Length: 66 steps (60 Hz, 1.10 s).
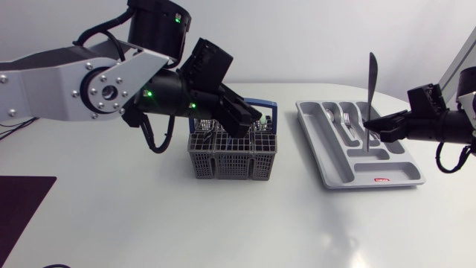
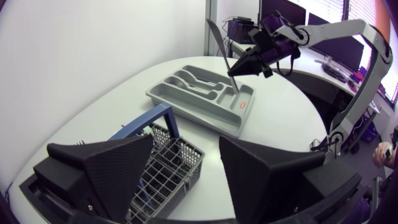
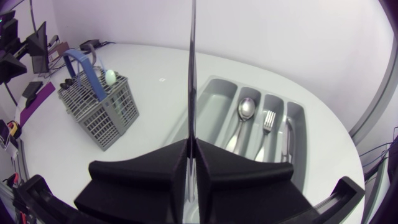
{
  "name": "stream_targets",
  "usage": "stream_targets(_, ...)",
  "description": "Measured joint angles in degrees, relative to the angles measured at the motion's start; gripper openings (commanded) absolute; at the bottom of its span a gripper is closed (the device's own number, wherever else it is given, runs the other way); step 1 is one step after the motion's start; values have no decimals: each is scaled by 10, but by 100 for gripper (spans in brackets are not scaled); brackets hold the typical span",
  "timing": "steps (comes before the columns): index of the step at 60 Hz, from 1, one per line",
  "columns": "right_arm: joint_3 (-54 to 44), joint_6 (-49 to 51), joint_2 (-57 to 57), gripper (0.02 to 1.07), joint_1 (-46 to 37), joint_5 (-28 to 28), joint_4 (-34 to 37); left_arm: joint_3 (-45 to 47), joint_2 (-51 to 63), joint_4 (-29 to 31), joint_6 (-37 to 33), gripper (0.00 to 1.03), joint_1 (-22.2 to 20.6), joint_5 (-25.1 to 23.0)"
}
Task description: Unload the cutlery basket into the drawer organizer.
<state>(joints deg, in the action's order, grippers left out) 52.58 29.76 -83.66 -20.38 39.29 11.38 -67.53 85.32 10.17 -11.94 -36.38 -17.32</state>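
Observation:
The grey cutlery basket (image 1: 232, 156) with a blue handle (image 1: 260, 104) stands mid-table. My left gripper (image 1: 251, 123) hovers over its far rim, open, and the left wrist view shows nothing between its fingers (image 2: 118, 168). The basket (image 2: 168, 168) lies under them. My right gripper (image 1: 375, 132) is above the grey drawer organizer (image 1: 314, 145), shut on a table knife (image 1: 371, 82) held upright, blade up. In the right wrist view the knife (image 3: 191, 74) rises from the shut gripper (image 3: 193, 168). A spoon (image 3: 245, 109) and a fork (image 3: 268, 118) lie in the organizer (image 3: 217, 112).
A pale rounded piece (image 3: 110, 76) sticks out of the basket (image 3: 99, 109). A dark purple mat (image 1: 22, 208) lies at the table's near left. Bare white tabletop separates the basket from the organizer (image 2: 199, 93) and runs along the front.

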Motion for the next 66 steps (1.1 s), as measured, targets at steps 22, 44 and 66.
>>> stream_targets(22,167,21,-141,8,-49,-55,64,0,27,9,-36,91,4,59)
stream_targets(44,292,20,-255,9,-69,-136,118,0,35,9,-53,91,16,72)
stream_targets(66,337,9,-332,9,-67,-189,135,2,35,9,-61,91,16,72)
